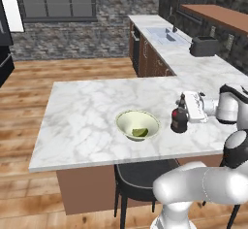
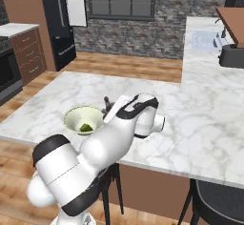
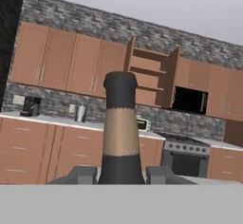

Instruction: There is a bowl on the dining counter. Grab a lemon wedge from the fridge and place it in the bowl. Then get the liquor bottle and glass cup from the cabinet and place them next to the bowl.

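- My gripper [image 1: 183, 107] is closed on the liquor bottle [image 1: 179, 119], my two fingers flanking its neck; in the hand view the fingertips [image 3: 81, 174] sit on either side of the bottle's dark shoulder, with the brownish neck and dark cap rising between them.
- The bottle stands upright with its base on the dining counter [image 1: 87, 116], just beside the bowl [image 1: 137, 124], on the side of the bowl towards the sink [image 1: 165, 35].
- The lemon wedge [image 1: 140, 132] lies inside the bowl, against the wall nearest the counter's front edge.
- The bowl itself sits close to that front edge; behind the bowl the marble runs bare and wide, and more bare slab lies past the bottle towards the toaster [image 1: 204, 45].
- Below the front edge, under the bowl, a dark stool [image 1: 140, 174] is tucked in.
- In the right base view my own arm covers the bottle and gripper; the bowl [image 2: 84, 119] shows just beside my forearm, the wedge [image 2: 86, 127] a small green spot in it.
- The hand view looks across at the cabinet [image 3: 149, 76], doors swung open, its wooden shelves showing nothing I can make out.
- A grey cylinder [image 3: 81, 113] stands on the worktop below the closed cabinets, left of the open one; too small for me to say if it is the glass cup.
- The fridge [image 2: 59, 24] stands far beyond the bowl, partly cut off at the top, a white panel [image 2: 75, 2] beside it.
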Controlling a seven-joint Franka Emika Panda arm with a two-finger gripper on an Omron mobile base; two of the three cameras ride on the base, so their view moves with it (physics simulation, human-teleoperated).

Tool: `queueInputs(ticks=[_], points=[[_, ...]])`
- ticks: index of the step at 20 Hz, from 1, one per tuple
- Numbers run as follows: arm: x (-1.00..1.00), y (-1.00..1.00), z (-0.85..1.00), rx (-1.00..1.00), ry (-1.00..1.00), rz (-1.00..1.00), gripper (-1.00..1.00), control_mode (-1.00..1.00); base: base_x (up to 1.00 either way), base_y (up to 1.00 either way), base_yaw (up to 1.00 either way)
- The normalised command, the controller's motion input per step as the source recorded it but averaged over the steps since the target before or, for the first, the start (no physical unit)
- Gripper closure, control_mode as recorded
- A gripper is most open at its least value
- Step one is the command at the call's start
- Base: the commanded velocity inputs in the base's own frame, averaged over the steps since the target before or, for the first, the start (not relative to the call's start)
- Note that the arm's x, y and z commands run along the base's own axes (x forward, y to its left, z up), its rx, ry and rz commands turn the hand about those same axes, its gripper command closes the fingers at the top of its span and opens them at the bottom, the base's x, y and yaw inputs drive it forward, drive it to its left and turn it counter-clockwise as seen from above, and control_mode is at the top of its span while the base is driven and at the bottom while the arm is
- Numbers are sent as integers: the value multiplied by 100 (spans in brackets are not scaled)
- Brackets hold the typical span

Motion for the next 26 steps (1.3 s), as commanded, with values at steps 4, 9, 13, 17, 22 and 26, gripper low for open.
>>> queueInputs(ticks=[4,9,13,17,22,26], points=[[41,-6,-23,7,0,0,100,-100,0,0,0],[40,-15,-17,8,4,0,100,-100,0,0,0],[35,-13,-11,6,7,0,100,-100,0,0,0],[27,-8,-17,1,2,0,100,-100,0,0,0],[12,-1,-23,0,0,0,100,-100,0,0,0],[0,0,-30,0,-1,2,100,-100,0,0,0]])
